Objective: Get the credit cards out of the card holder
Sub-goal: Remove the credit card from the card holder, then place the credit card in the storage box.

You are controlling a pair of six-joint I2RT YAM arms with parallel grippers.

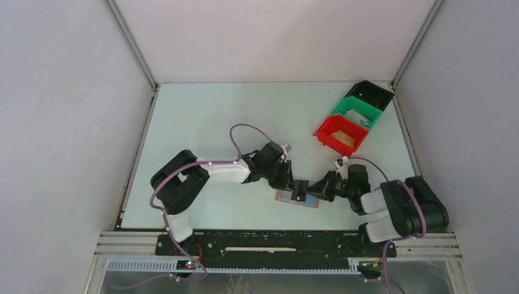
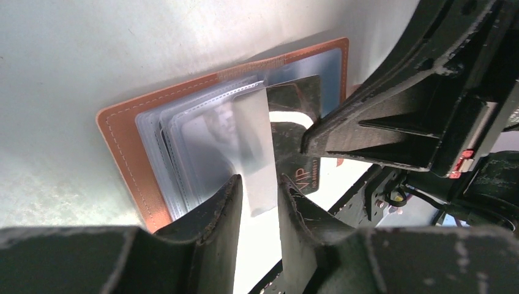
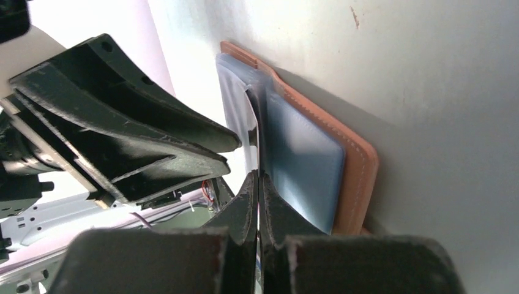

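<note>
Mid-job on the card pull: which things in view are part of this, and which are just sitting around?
Part of the job:
- card holder, lying open on the table
- black card, apparently pinched by the right gripper
- left gripper, fingers either side of a clear sleeve

Just lying about:
- red bin
- green bin
- black bin

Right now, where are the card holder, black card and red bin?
card holder (image 2: 119,147), left wrist view, brown stitched border
black card (image 2: 300,177), left wrist view, VIP lettering
red bin (image 1: 325,136), top external view, near wall
</note>
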